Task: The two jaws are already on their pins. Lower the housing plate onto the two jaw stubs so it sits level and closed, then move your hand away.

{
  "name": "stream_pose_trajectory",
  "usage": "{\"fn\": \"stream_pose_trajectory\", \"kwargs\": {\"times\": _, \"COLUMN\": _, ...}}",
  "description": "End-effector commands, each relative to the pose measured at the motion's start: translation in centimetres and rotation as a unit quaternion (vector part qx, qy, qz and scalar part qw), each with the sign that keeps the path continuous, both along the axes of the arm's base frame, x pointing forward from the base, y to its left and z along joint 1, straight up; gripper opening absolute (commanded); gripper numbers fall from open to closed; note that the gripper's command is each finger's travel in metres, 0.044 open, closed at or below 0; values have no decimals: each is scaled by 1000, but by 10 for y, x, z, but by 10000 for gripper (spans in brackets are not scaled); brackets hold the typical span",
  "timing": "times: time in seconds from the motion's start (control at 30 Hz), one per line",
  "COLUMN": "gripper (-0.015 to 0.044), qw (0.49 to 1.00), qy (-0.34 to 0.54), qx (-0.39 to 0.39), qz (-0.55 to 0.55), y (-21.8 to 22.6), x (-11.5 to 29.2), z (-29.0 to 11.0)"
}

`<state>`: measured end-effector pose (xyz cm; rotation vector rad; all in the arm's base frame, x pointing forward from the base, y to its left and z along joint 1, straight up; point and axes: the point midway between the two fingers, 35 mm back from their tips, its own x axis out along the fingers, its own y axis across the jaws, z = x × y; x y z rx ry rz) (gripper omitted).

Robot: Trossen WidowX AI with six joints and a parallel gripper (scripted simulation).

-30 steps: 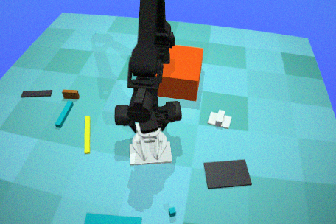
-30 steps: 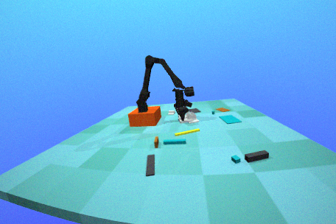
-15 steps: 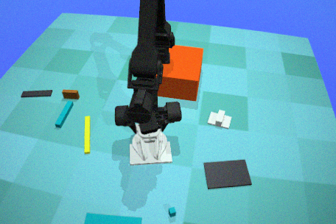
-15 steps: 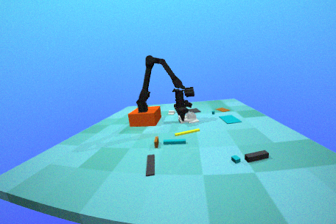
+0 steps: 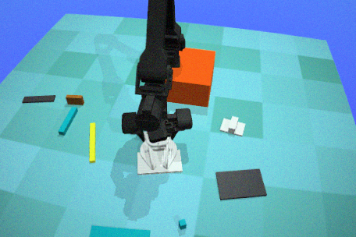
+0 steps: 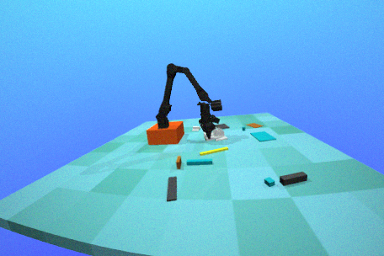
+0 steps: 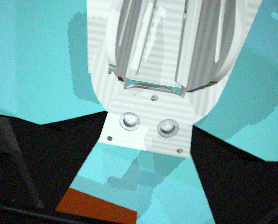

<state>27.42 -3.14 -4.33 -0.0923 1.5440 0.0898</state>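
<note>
My gripper (image 5: 157, 139) (image 6: 207, 138) (image 7: 146, 121) points down and is shut on the white housing plate (image 7: 145, 141), with a black finger at each side edge in the wrist view. Two round pin heads (image 7: 130, 120) (image 7: 168, 128) show on the plate. The two jaws (image 7: 119, 30) (image 7: 202, 42) run side by side from the plate's far edge, above a flat white base (image 5: 144, 168) (image 7: 97, 35). The stubs under the plate are hidden. Whether the plate touches them or is fully level cannot be told.
The arm stands on an orange block (image 5: 193, 68) (image 6: 164, 136). A yellow bar (image 5: 92, 143) (image 6: 214, 151) and a teal bar (image 5: 68, 121) (image 6: 200, 162) lie left in the top view. A white stepped piece (image 5: 233, 125) and dark slab (image 5: 241, 184) lie right. A teal cube (image 5: 182, 224) is nearer.
</note>
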Motion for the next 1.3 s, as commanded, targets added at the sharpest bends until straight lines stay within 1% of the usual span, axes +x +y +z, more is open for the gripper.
{"fn": "stream_pose_trajectory", "kwargs": {"times": 0.0, "gripper": 351, "qw": 1000, "qy": 1, "qx": 0, "qz": 2, "y": 0, "x": -1, "z": -2}}
{"fn": "stream_pose_trajectory", "kwargs": {"times": 1.27, "gripper": 351, "qw": 1000, "qy": 1, "qx": 0, "qz": 2, "y": 0, "x": -1, "z": -5}}
